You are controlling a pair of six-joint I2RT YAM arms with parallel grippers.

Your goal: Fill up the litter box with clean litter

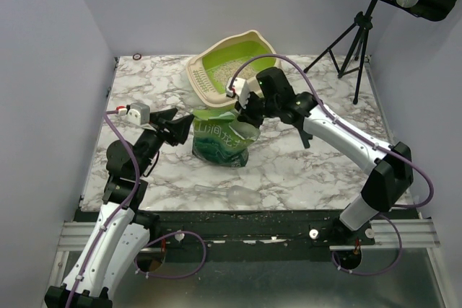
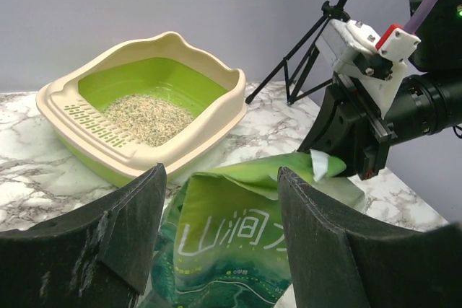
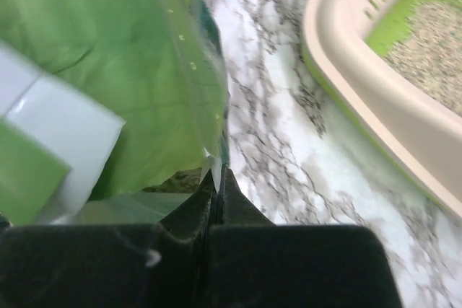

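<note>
The litter box [image 1: 254,40], lime-green inside with a beige rim, stands at the back of the table; it also shows in the left wrist view [image 2: 206,131] and the right wrist view [image 3: 361,99]. A patch of grey-beige litter [image 1: 219,71] lies in it [image 2: 148,117]. A green printed bag [image 1: 220,142] stands in front of it. My right gripper [image 1: 245,115] is shut on the bag's top edge [image 3: 209,151]. My left gripper [image 1: 184,126] is open just left of the bag [image 2: 231,243], not touching it.
A clear plastic scoop [image 1: 243,195] lies near the table's front edge. A black tripod stand [image 1: 355,48] is at the back right. A small red ring [image 1: 136,55] lies at the back left corner.
</note>
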